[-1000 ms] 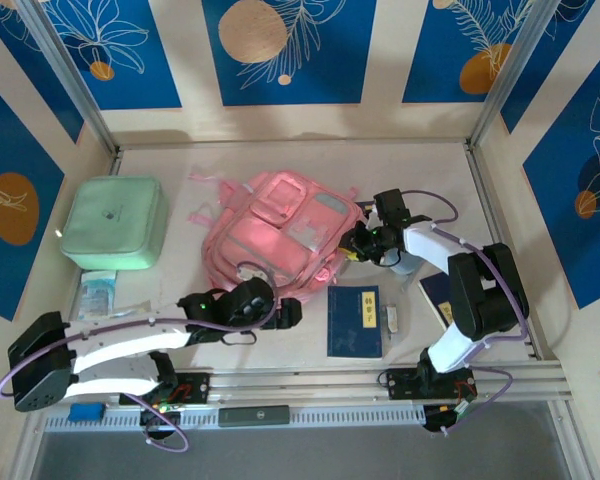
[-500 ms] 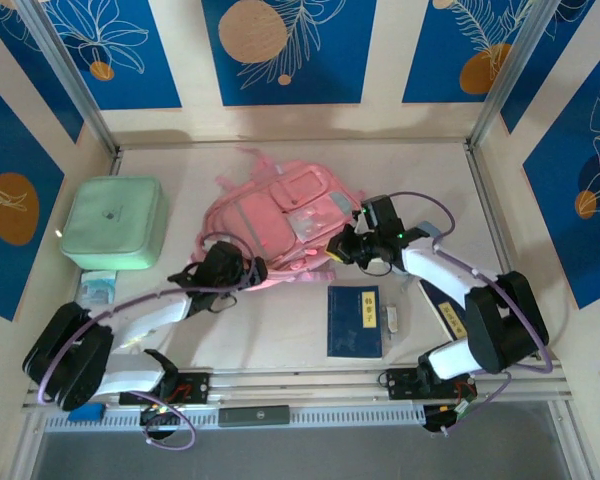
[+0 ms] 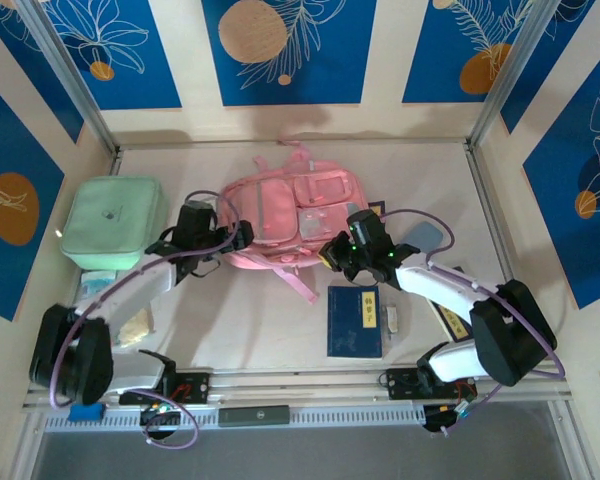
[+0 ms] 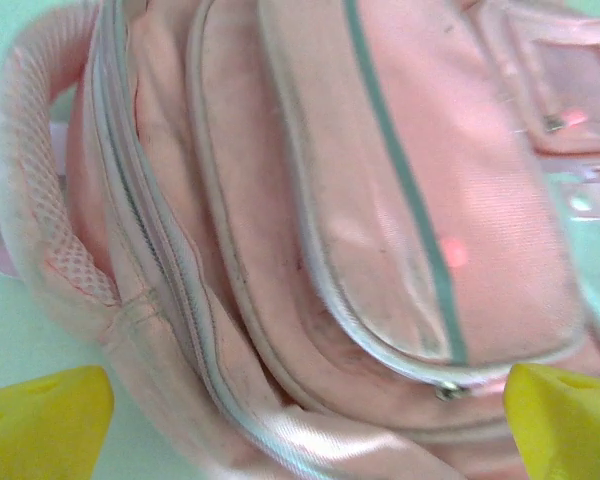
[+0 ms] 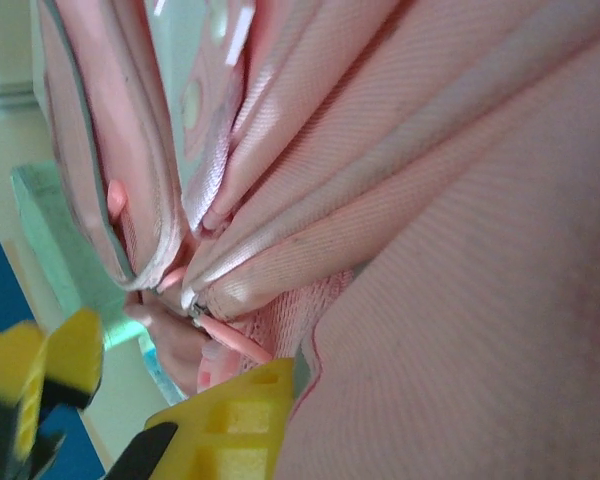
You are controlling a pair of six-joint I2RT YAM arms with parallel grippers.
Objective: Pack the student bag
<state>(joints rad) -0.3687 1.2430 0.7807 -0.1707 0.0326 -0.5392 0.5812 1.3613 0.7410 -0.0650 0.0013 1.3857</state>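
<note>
**Pink bag lying mid-table, one claw wide, one closed at its edge**

The student bag (image 3: 290,215) is lying flat in the middle of the table (image 3: 250,320), front side up, with its carry loop pointing toward the far wall. It is sitting between the mint-green case (image 3: 113,222) on the left and the blue book (image 3: 355,321) near the front edge. It is soft pink fabric, showing several front pockets edged in pale piping, and a strip of pink webbing is trailing off its near edge onto the table.

The left gripper (image 3: 225,236) is hovering just beside the bag's left end with its jaws spread as wide as they go, gripping nothing. In the left wrist view the bag (image 4: 380,200) is showing a silver zip, a grey-green stripe along a pocket and a mesh-padded strap.

The right gripper (image 3: 335,252) is pressing in at the bag's near right corner with its jaws closed. In the right wrist view the folds of pink cloth (image 5: 460,250) are bunching right against the yellow fingers (image 5: 230,420); whether any fabric is pinched between them cannot be told.
</note>
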